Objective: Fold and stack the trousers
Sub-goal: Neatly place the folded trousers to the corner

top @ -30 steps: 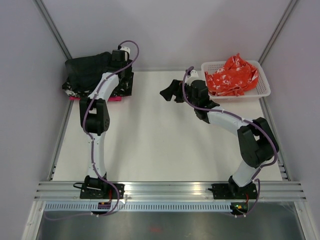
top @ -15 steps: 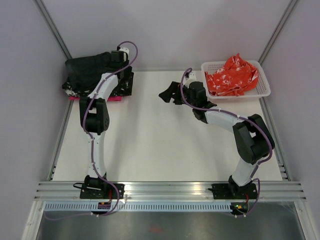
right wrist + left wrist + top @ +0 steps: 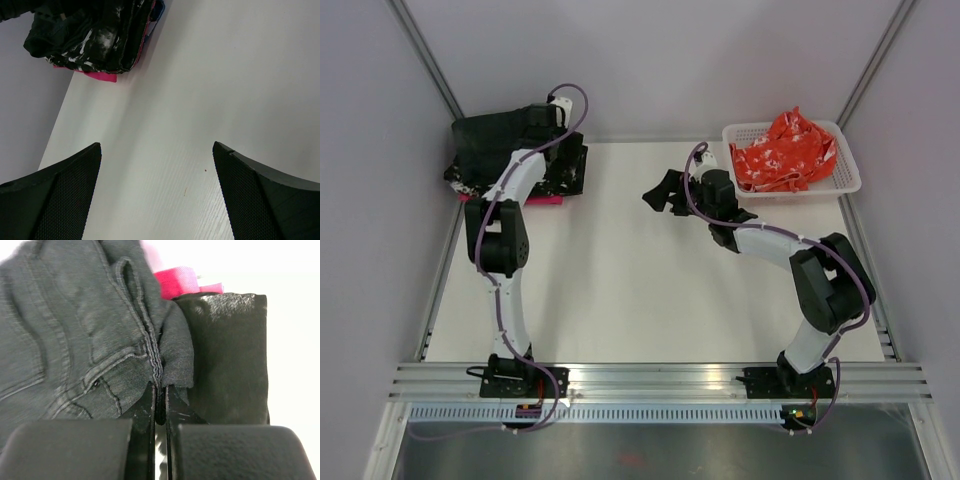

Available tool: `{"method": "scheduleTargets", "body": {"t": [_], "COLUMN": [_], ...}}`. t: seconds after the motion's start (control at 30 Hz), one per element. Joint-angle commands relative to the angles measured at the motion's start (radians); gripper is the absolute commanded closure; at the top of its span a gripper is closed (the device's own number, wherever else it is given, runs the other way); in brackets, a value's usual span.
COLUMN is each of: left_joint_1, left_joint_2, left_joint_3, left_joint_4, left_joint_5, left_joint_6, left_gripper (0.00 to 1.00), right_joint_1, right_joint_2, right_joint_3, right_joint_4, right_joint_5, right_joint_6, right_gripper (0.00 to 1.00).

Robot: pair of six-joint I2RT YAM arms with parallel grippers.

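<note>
The trousers sit folded on the pile at the table's far-left corner, right under the left pincer, pinched narrow on a seamed fold of them, while the right pincer gapes wide, empty, well apart toward the far edge's middle.

Left gripper edged leftward over the trousers.

The trousers, black and folded, lie stacked in the far-left corner.
</note>
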Motion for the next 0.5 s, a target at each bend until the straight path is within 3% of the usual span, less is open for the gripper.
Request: {"method": "scheduleTargets", "body": {"t": [0.0, 0.23, 0.47], "left_joint_1": [0.000, 0.000, -0.001], "left_joint_2": [-0.216, -0.284, -0.333], "left_joint_3": [-0.088, -0.129, -0.212], "left_joint_4": [0.019, -0.015, -0.010], "left_joint_5": [0.089, 0.043, 0.066], "left_joint_6": [0.046, 0.098, 0.029], "left_gripper": [0.98, 0.98, 0.98], "right_joint_1": [0.002, 0.000, 0.000], "right_joint_2": [-0.049, -0.049, -0.048], "right_joint_3": [-0.021, -0.061, -0.084], "right_joint_4": [0.043, 0.080, 0.087], "right_joint_5": [0.018, 0.011, 0.015], "right_joint_6": [0.012, 0.046, 0.066], "right_gripper": [0.02, 0.02, 0.02]}}
